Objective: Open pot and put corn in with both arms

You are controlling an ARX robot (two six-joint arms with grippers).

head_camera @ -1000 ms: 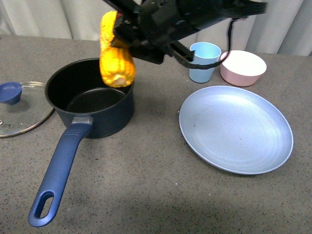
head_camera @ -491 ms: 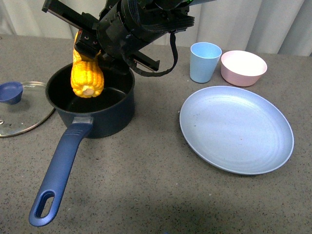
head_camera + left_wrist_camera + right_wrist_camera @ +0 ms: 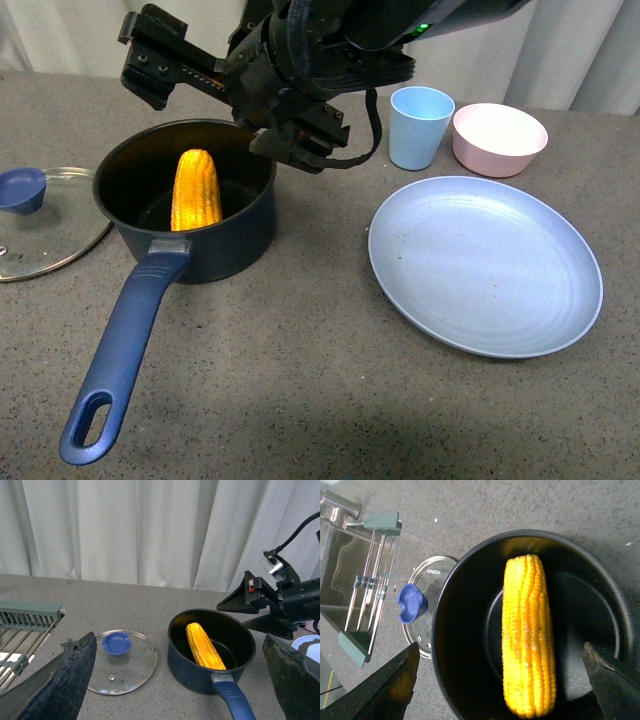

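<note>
The navy pot [image 3: 215, 245] stands open at the left of the table, its long handle [image 3: 115, 365] pointing toward me. The corn [image 3: 194, 190] lies inside it, leaning against the wall; it also shows in the left wrist view [image 3: 204, 646] and the right wrist view [image 3: 528, 635]. The glass lid [image 3: 50, 235] with its blue knob [image 3: 20, 189] lies flat on the table left of the pot. My right gripper [image 3: 225, 105] hovers open and empty just above the pot's far rim. My left gripper [image 3: 180, 680] is open, back from the pot, out of the front view.
A large pale blue plate [image 3: 485, 265] lies right of the pot. A light blue cup [image 3: 418, 127] and a pink bowl [image 3: 498, 138] stand behind it. A metal rack [image 3: 25, 630] sits far left of the lid. Curtains hang at the back.
My right gripper moved left over the pot, opened and let go of the corn. The corn dropped from above the rim into the pot.
</note>
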